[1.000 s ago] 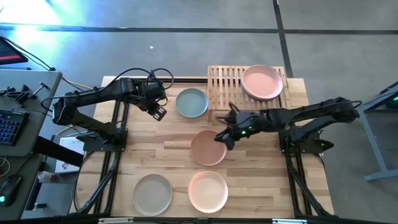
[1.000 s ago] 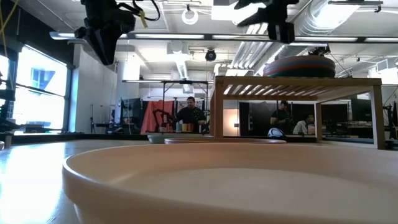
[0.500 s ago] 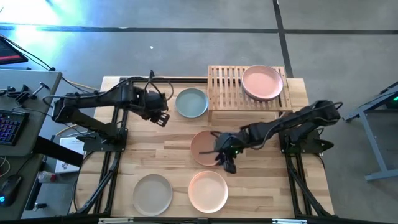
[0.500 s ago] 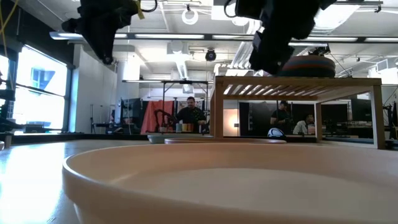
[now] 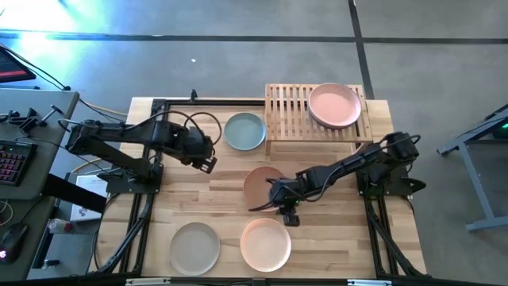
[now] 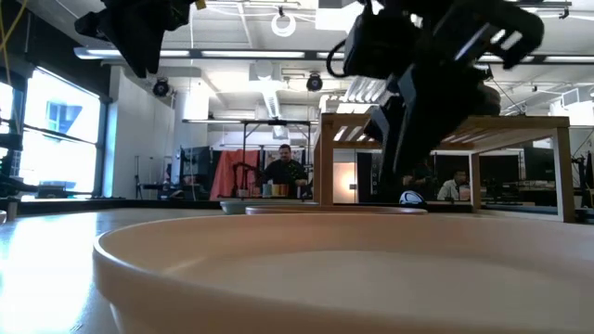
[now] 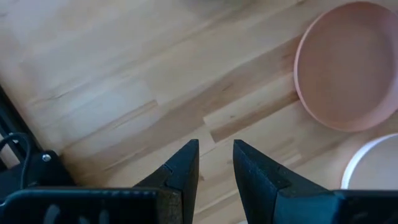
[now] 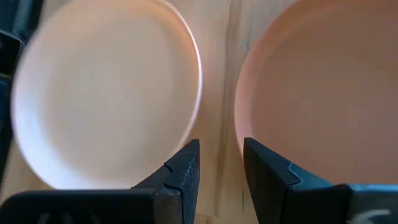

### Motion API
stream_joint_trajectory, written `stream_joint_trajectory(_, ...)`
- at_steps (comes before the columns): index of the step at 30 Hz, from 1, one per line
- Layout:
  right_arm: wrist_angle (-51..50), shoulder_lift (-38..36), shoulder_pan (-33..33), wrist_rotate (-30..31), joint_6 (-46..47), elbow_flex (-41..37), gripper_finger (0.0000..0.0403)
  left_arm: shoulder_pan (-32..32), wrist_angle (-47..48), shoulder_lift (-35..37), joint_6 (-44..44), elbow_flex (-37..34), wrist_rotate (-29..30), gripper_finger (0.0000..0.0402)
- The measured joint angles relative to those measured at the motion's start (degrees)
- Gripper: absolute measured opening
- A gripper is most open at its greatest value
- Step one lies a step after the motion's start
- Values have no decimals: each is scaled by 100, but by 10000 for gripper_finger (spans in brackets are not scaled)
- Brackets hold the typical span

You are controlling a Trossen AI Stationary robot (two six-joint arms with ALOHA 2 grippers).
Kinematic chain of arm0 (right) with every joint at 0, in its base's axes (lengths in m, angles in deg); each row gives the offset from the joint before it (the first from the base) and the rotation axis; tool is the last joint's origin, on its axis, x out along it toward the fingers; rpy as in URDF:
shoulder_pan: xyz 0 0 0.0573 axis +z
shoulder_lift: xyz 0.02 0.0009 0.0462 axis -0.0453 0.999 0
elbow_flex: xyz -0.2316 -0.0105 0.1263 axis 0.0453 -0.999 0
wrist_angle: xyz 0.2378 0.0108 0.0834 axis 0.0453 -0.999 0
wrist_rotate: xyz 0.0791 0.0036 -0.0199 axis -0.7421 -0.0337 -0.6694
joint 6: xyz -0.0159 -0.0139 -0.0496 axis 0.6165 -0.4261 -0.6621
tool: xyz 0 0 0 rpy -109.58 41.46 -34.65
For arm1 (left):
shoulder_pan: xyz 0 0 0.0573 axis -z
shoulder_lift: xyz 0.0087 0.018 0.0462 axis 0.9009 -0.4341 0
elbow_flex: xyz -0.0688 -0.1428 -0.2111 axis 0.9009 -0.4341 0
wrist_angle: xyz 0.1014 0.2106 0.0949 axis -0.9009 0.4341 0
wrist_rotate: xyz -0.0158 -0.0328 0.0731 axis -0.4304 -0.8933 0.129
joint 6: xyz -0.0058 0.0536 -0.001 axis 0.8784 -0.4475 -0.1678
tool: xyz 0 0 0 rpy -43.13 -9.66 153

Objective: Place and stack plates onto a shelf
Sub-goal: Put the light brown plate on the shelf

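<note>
One camera hangs overhead and looks straight down, taking in the whole pale butcher-block wooden surface (image 5: 222, 199) and both dark arms. Another sits at surface level, so close behind a round peach plate (image 6: 353, 269) that its rim fills the lower half, and it faces across into the room beyond, past the low rack of light wooden slats (image 6: 445, 125). Each wrist camera looks past its own dark jaws, close over the wood. The right wrist and overhead views share the peach plate (image 5: 265, 243) and a round tan plate (image 8: 323, 93).
</note>
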Motion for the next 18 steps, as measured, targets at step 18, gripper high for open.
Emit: stream_joint_trajectory(18,-132,367,39,437,-344,0,105,387,-13,2,253,0,22,90)
